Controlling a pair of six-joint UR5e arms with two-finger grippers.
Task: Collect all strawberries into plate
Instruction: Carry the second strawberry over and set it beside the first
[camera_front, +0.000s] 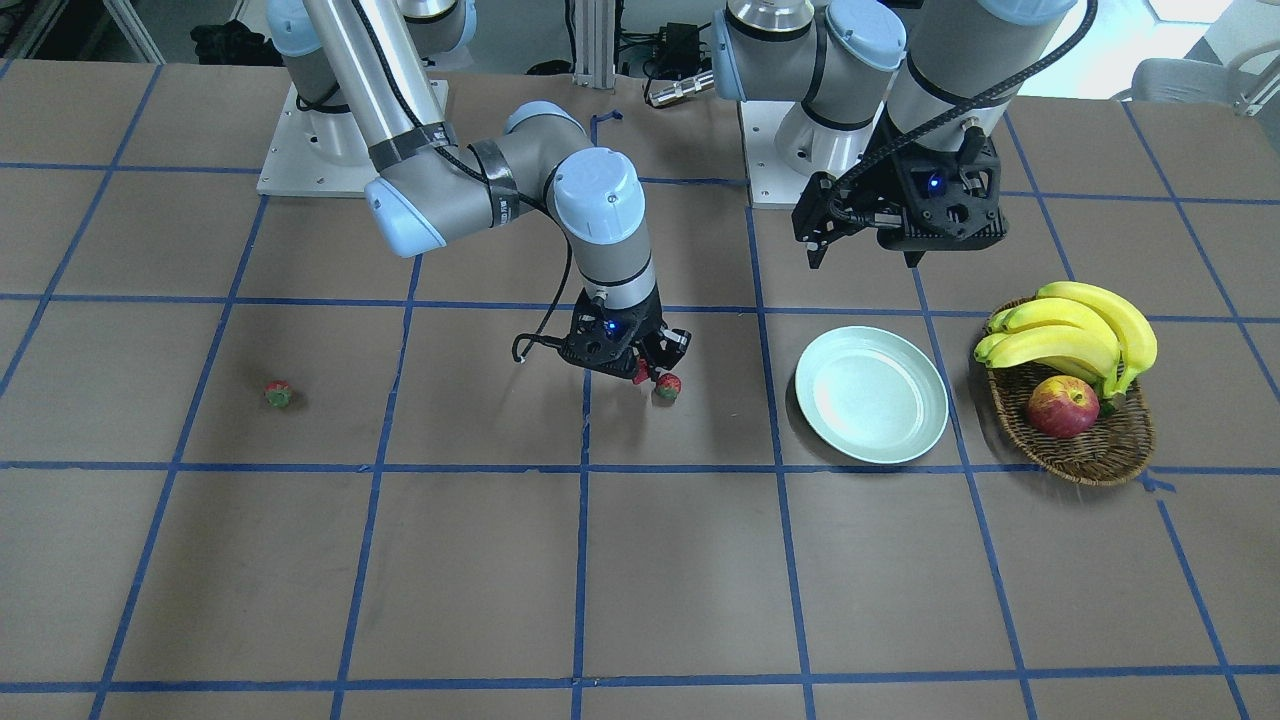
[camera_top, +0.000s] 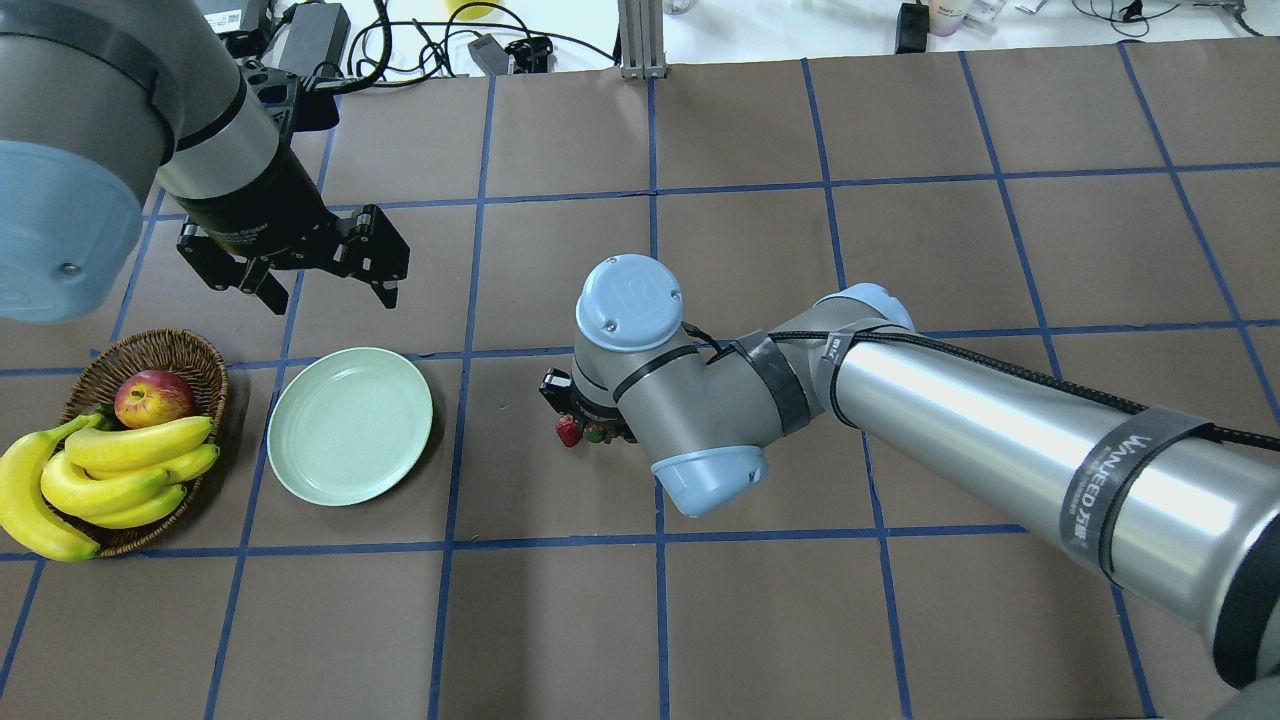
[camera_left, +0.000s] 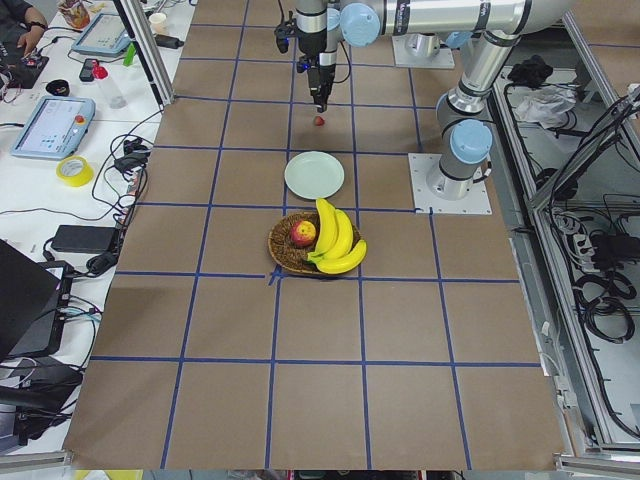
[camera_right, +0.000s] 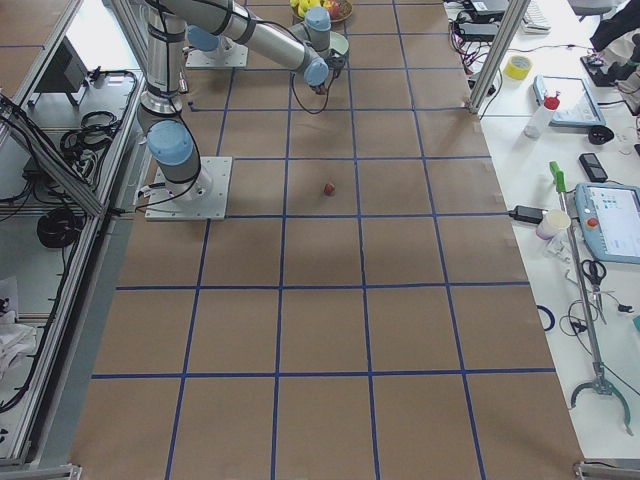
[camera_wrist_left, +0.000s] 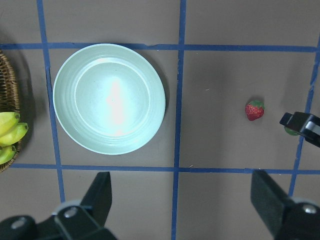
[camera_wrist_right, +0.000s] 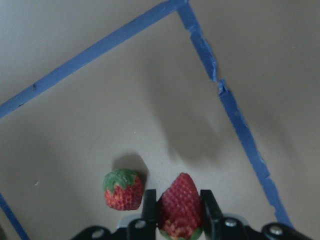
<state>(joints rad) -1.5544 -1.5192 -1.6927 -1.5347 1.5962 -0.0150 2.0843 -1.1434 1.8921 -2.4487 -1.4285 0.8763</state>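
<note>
My right gripper (camera_front: 641, 374) is shut on a strawberry (camera_wrist_right: 181, 207), low over the table's middle. A second strawberry (camera_front: 668, 385) lies on the table right beside it, and shows in the right wrist view (camera_wrist_right: 123, 189) and the left wrist view (camera_wrist_left: 254, 110). A third strawberry (camera_front: 278, 394) lies far off on the robot's right side. The pale mint-green plate (camera_front: 872, 394) holds nothing; it also shows in the left wrist view (camera_wrist_left: 109, 98). My left gripper (camera_front: 866, 256) hangs open and empty above the table behind the plate.
A brown wicker basket (camera_front: 1100, 455) with bananas (camera_front: 1075, 335) and a red-yellow apple (camera_front: 1062, 407) stands next to the plate on the robot's left. Blue tape lines grid the brown table. The arm bases stand at the table's robot side.
</note>
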